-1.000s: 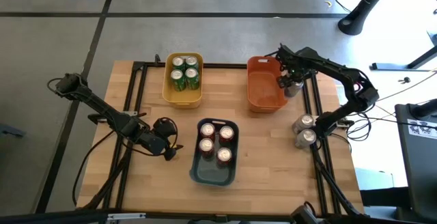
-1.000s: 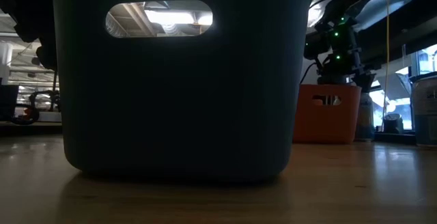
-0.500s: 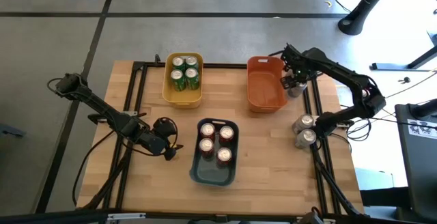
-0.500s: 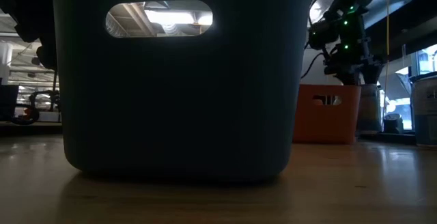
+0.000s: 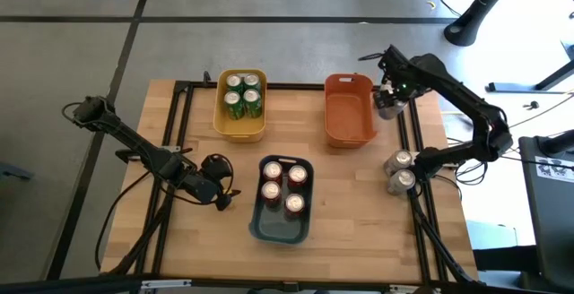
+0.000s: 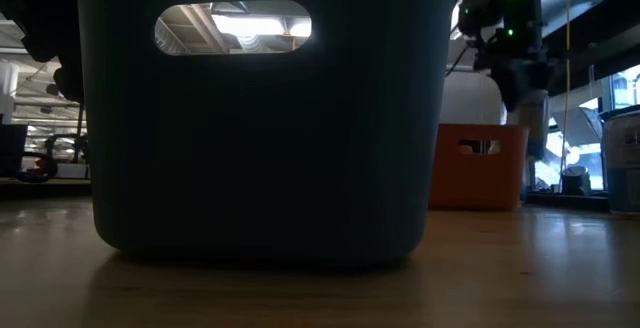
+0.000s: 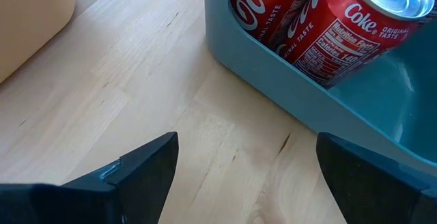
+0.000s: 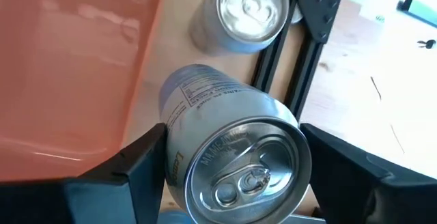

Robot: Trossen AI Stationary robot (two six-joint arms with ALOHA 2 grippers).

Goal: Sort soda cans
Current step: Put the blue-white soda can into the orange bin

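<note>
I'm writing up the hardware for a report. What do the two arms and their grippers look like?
Both arms are dark, slim and jointed, with thin black cables trailing beside them. The left gripper has two flat, black, wedge-shaped fingers. The right gripper has the same dark fingers, and green indicator lights glow on its wrist.

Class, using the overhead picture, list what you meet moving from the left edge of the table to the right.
Left gripper, open → yellow bin of green cans → blue-grey bin of red cans → orange bin → right gripper holding a silver can.
</note>
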